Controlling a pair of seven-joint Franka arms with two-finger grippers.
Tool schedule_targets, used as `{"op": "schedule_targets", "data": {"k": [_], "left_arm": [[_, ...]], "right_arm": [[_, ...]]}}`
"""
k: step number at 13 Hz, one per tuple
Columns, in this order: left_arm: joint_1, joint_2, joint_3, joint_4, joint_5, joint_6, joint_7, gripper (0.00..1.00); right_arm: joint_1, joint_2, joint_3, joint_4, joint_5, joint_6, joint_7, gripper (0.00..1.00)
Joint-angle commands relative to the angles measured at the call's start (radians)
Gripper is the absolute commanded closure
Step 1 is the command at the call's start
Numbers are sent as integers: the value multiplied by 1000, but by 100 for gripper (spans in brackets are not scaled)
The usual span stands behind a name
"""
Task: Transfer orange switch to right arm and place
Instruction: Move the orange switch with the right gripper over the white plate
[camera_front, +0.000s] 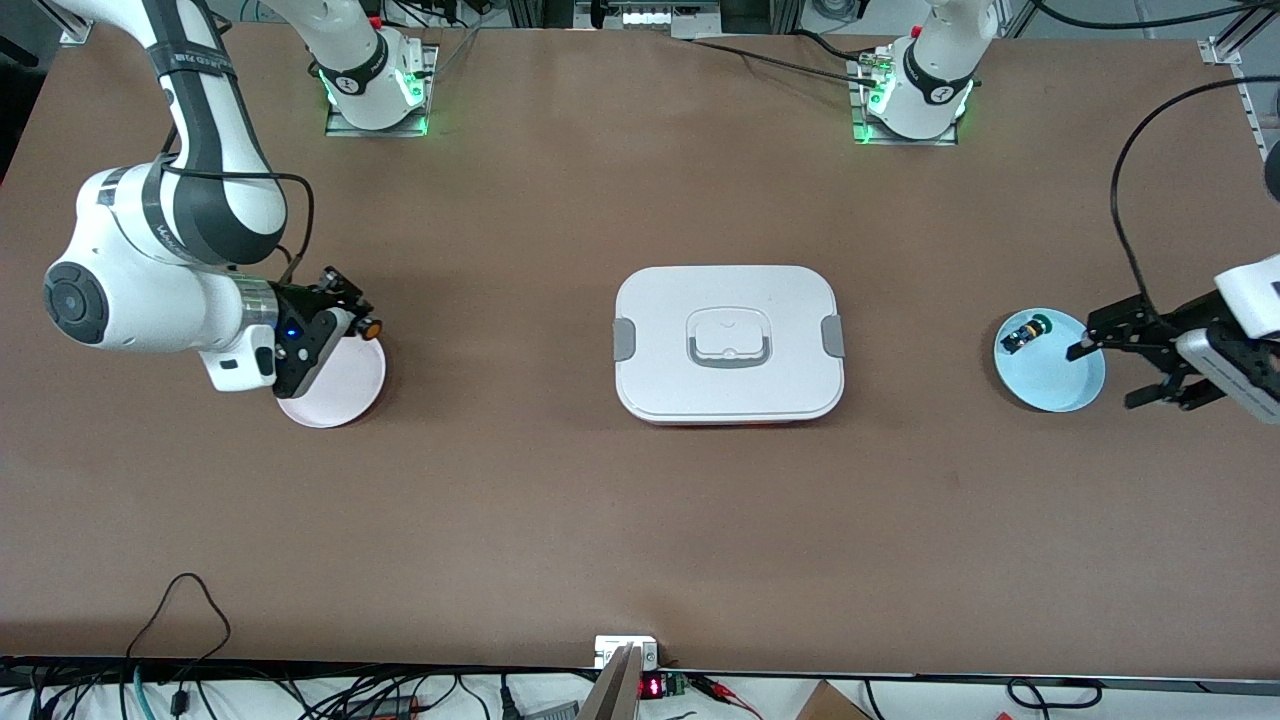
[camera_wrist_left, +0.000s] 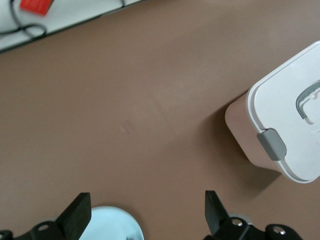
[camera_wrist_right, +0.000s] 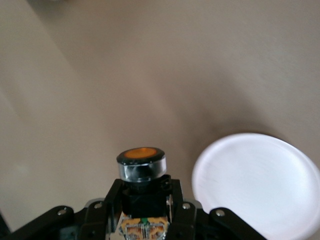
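My right gripper (camera_front: 355, 318) is shut on the orange switch (camera_front: 370, 326), holding it over the edge of a white plate (camera_front: 340, 392) at the right arm's end of the table. In the right wrist view the fingers (camera_wrist_right: 112, 197) clamp the switch's black collar, with the orange cap (camera_wrist_right: 141, 155) sticking out past the tips and the tan-orange block between them. My left gripper (camera_front: 1105, 375) is open and empty, at the edge of a light blue plate (camera_front: 1050, 385) at the left arm's end. Its jaws stand wide apart in the left wrist view (camera_wrist_left: 146, 205).
A green-capped switch (camera_front: 1030, 332) lies on the blue plate. A white lidded box (camera_front: 728, 345) with grey clips stands at the table's middle and shows in the left wrist view (camera_wrist_left: 290, 125). The white plate shows beside the switch in the right wrist view (camera_wrist_right: 255, 185).
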Motion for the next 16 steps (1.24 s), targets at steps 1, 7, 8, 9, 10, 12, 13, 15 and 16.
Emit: {"op": "schedule_targets", "data": {"k": [1, 7, 8, 9, 10, 12, 13, 15, 16], "left_arm": [[-44, -58, 9, 66, 151, -182, -292, 0], [-189, -189, 49, 66, 337, -336, -645, 0], [-200, -192, 56, 66, 340, -336, -645, 0], [-199, -192, 56, 66, 340, -336, -646, 0], [-199, -189, 56, 66, 340, -336, -646, 0], [-194, -181, 56, 69, 333, -334, -645, 0], [-193, -179, 56, 72, 333, -334, -645, 0], [-194, -173, 56, 75, 331, -330, -642, 0], [-194, -172, 56, 75, 330, -330, -642, 0]], "right_arm": [[-26, -11, 10, -52, -100, 83, -115, 82], [-67, -7, 10, -181, -273, 333, -307, 82], [-69, -4, 10, -201, -273, 368, -317, 82], [-69, 1, 10, -215, -273, 402, -321, 82], [-69, 2, 10, -230, -278, 439, -327, 82], [-75, 19, 10, -268, -284, 531, -399, 82], [-87, 35, 12, -270, -284, 551, -410, 82], [-89, 59, 12, -279, -284, 585, -415, 82], [-89, 67, 12, -299, -284, 615, -416, 82]]}}
